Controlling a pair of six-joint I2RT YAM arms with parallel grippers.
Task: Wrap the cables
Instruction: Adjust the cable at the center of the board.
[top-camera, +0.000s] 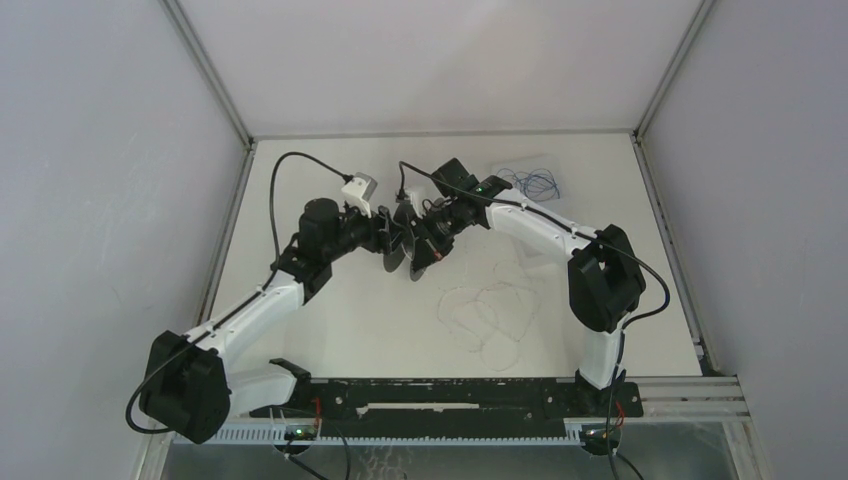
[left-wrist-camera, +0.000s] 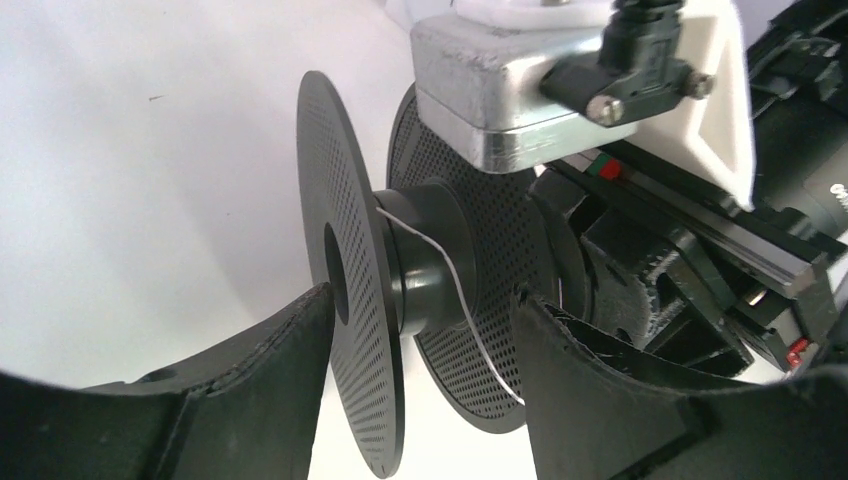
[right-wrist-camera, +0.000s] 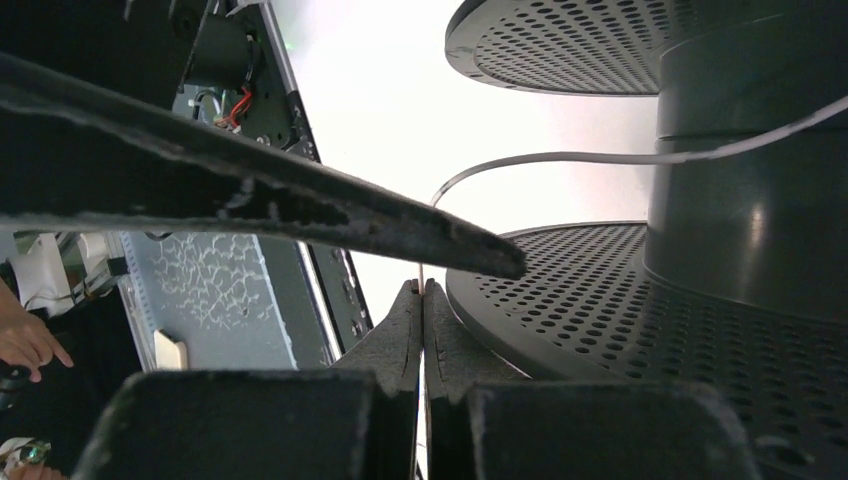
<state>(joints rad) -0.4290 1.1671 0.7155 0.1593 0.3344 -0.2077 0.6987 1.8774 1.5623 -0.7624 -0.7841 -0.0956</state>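
Right end effector (right-wrist-camera: 421, 290) is pinching the cable (left-wrist-camera: 465, 310). One turn is sitting on the spool (left-wrist-camera: 435, 220), and loose loops are lying on the surface (top-camera: 330, 330), near-right. Left end effector (left-wrist-camera: 422, 292) is standing spread astride the spool. I am aiming for steady tension, feeding the strand between the flanges (left-wrist-camera: 355, 200).

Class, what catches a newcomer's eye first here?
A black perforated plastic spool stands out mid-table. The right gripper is shut on a thin whitish cord leading to the spool's hub; the open left gripper straddles one flange. More cord lies looped beside the right arm.
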